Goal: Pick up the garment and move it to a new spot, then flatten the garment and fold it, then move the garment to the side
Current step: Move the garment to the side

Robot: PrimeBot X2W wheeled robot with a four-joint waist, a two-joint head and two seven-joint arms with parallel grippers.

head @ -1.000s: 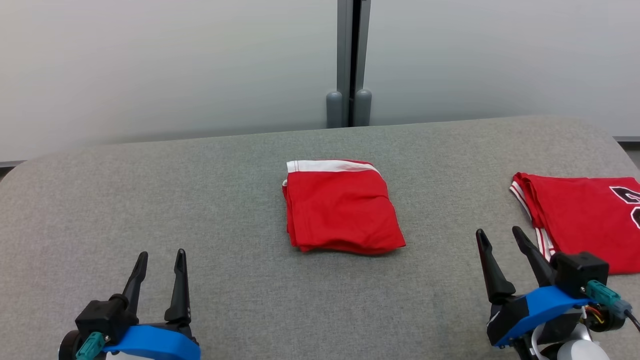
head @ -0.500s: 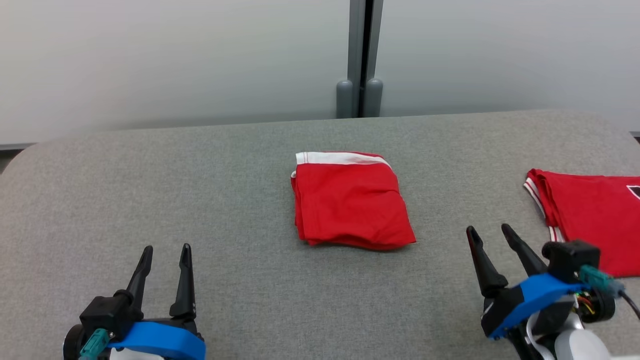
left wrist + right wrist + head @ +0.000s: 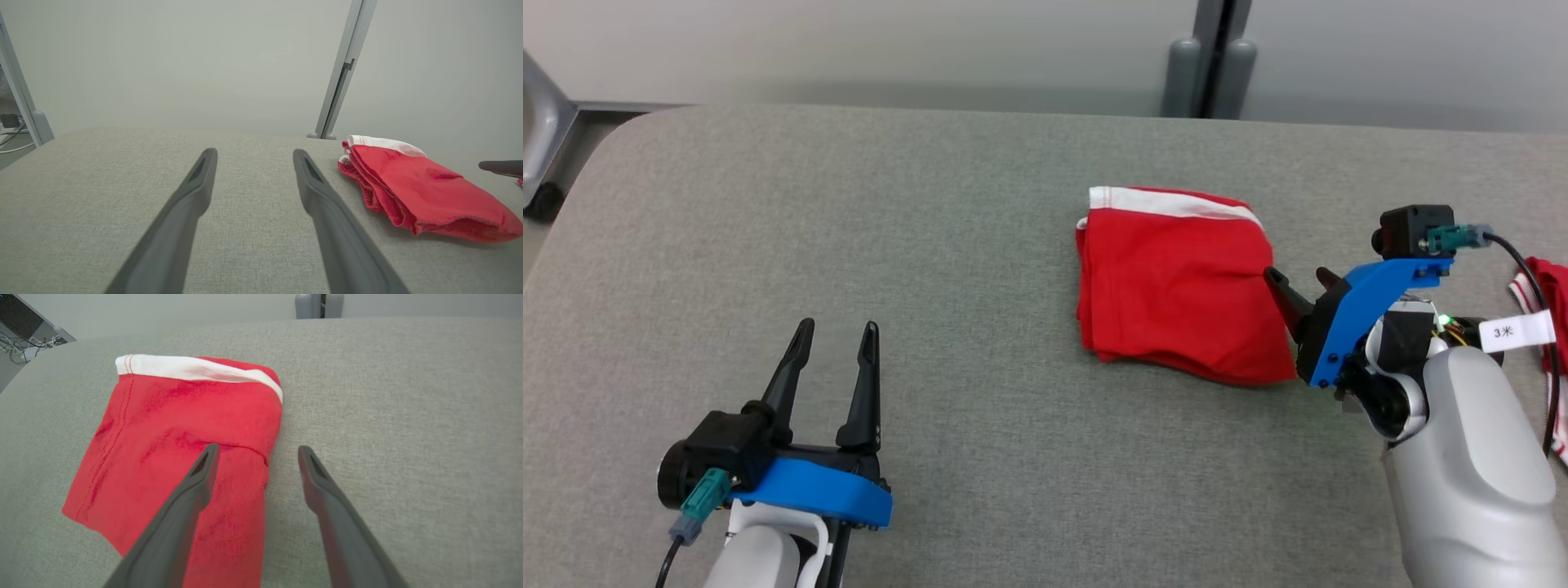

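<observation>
Right hand (image 3: 1297, 276) agape at edge of folded garment (image 3: 1168, 278); left hand (image 3: 838, 327) open over bare table; second garment (image 3: 1560, 282) nearby.

This looks like a robotics lab or test room in an office-style space. The work surface is a padded table (image 3: 980, 204) covered in grey fabric. Behind it stand 2 pale frosted partition panels (image 3: 163, 61) joined at a grey metal post (image 3: 1213, 49). Loose cables (image 3: 28, 345) lie on the floor near a grey frame on a caster (image 3: 543, 200).
</observation>
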